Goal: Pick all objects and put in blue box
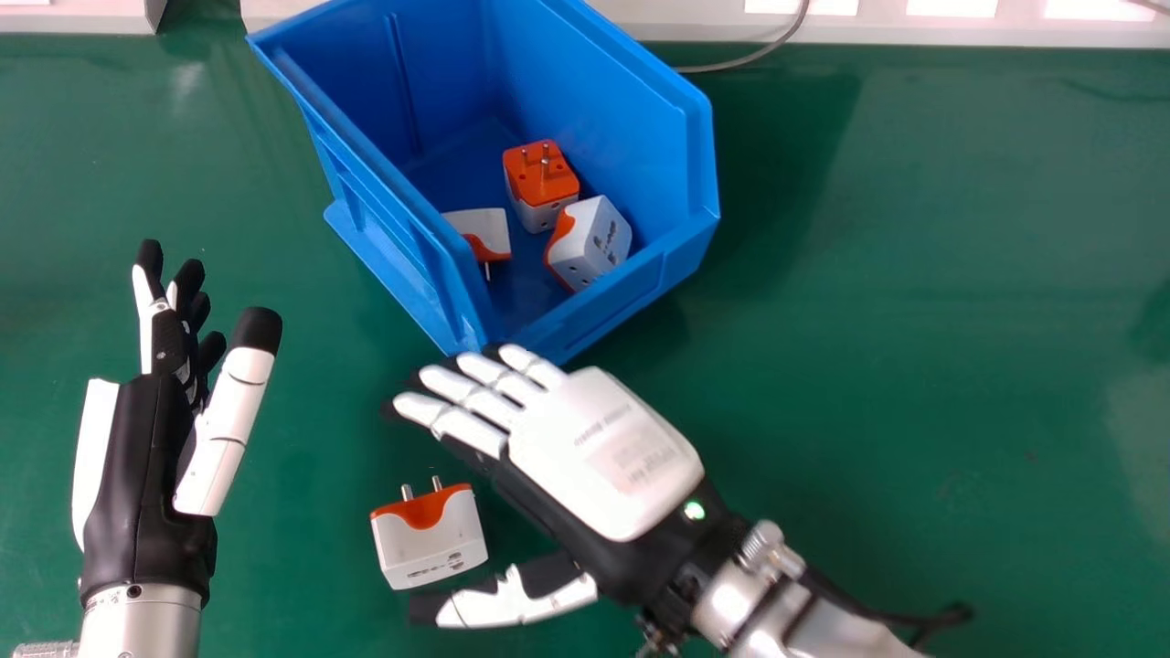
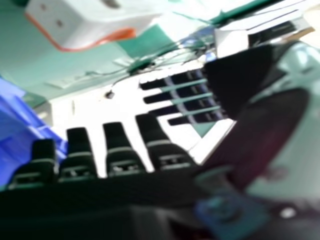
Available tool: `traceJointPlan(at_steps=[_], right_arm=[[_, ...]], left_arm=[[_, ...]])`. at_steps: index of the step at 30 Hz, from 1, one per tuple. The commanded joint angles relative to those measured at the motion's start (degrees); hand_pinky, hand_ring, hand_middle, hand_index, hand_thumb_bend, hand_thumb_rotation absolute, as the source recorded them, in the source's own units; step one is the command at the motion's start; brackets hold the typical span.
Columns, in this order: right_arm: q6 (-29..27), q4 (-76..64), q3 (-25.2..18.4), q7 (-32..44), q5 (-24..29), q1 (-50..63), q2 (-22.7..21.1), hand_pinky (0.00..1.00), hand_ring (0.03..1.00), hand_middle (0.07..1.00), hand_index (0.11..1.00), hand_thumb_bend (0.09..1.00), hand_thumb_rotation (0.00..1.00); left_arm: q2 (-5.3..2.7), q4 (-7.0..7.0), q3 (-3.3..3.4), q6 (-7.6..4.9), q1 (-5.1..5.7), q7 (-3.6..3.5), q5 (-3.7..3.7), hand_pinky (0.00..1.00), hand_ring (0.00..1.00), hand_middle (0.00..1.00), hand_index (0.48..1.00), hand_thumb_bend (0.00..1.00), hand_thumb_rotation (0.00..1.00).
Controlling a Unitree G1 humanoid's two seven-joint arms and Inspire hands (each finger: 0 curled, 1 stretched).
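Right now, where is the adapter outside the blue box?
The adapter lies on the table, left of centre in the head view, beside the right hand.

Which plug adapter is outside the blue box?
The adapter on the green table, beside the right hand; the other three adapters lie inside the box.

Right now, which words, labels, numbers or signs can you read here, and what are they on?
None can be read.
Back of the right hand: print and a pale label, too small and faint to read.
Adapter on the table: dark marks, too small to tell print from holes.
Rightmost adapter in the blue box: similar marks, also too small.
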Motion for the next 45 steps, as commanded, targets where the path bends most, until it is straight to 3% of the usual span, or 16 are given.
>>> traceJointPlan(at_steps=[1, 11, 14, 18, 21, 24, 32, 45], right_arm=[[2.1, 2.8, 0.3, -0.4, -0.2, -1.7, 1.0, 0.91, 0.917, 0.918, 0.881, 0.372, 0.69], [10.1, 8.1, 3.8, 2.2, -7.0, -8.5, 1.3, 0.89, 0.910, 0.904, 0.865, 0.309, 0.64], [10.9, 9.0, 5.1, 3.2, -8.1, -10.0, 0.8, 0.88, 0.907, 0.900, 0.860, 0.308, 0.64], [11.0, 7.8, 6.4, 5.0, -8.5, -10.3, -1.2, 0.87, 0.903, 0.892, 0.849, 0.310, 0.62], [11.0, 7.2, 6.6, 5.6, -8.3, -10.1, -2.0, 0.87, 0.909, 0.899, 0.854, 0.313, 0.61], [10.9, 6.5, 6.7, 6.0, -8.1, -9.7, -2.9, 0.87, 0.912, 0.903, 0.855, 0.319, 0.61], [10.9, 4.4, 6.8, 6.1, -7.0, -8.5, -4.0, 0.88, 0.911, 0.903, 0.849, 0.339, 0.62], [10.6, -2.2, 5.6, 6.1, -3.9, -3.6, -5.7, 0.87, 0.909, 0.907, 0.860, 0.348, 0.62]], left_arm=[[0.53, -1.68, 0.04, -0.31, 0.35, 0.01, 0.09, 0.97, 1.00, 1.00, 1.000, 0.78, 0.86], [0.05, -3.36, -0.52, -0.09, 1.68, 0.34, 0.58, 0.98, 1.00, 1.00, 1.000, 0.78, 0.87], [-0.15, -4.20, -0.65, 0.30, 2.43, 0.63, 1.05, 0.98, 1.00, 1.00, 1.000, 0.78, 0.88], [-0.23, -6.60, -0.82, 3.46, 3.35, 2.24, 3.95, 0.99, 1.00, 1.00, 1.000, 0.80, 0.90], [-0.20, -7.75, -0.98, 5.57, 3.53, 2.84, 5.22, 1.00, 1.00, 1.00, 1.000, 0.83, 0.92], [-0.16, -8.20, -1.07, 6.83, 3.53, 3.15, 5.82, 1.00, 1.00, 1.00, 1.000, 0.85, 0.93], [-0.32, -7.72, -1.20, 6.38, 3.47, 2.87, 4.99, 1.00, 1.00, 1.00, 1.000, 0.87, 0.94], [-0.37, -7.12, -1.43, 6.26, 3.26, 2.93, 4.88, 1.00, 1.00, 1.00, 1.000, 0.88, 0.95]])
